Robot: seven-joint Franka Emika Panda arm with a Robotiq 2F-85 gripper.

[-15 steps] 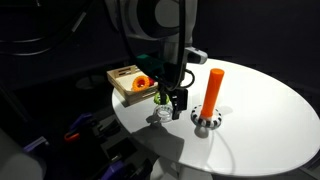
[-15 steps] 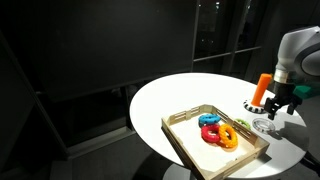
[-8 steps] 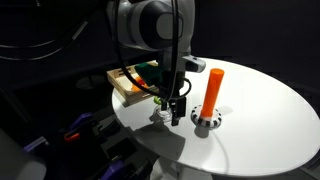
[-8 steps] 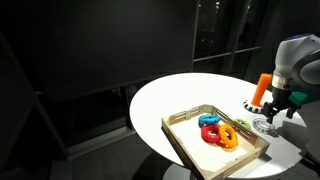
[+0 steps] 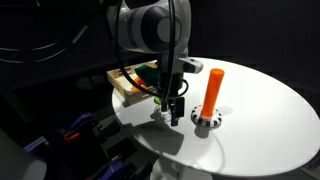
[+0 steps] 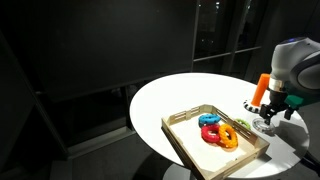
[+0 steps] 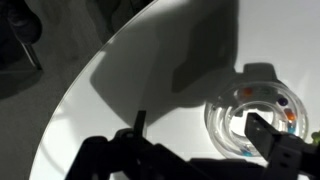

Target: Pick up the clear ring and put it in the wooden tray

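The gripper stood low over the round white table, with its fingertips close to the surface. In this exterior view it was at 9 o'clock from the black-and-white base, which carried the upright orange peg.

The clear ring lay flat on the table, outside the wooden tray. In the wrist view it sat at about 4 o'clock of the picture, and some small coloured specks showed inside its glassy body. The jaws were spread wide and had hold of nothing. One dark finger stood over bare table, well apart from the ring. The other finger overlapped the ring near its hole — whether it touched the ring could not be told.

In an exterior view the ring lay just under the gripper, at 3 o'clock from the tray and near its corner. The tray lay near the table edge and held a blue ring, a red ring and an orange ring, all close together in one cluster. From the opposite side the tray was at 10 o'clock from the gripper — partly hidden behind the arm.
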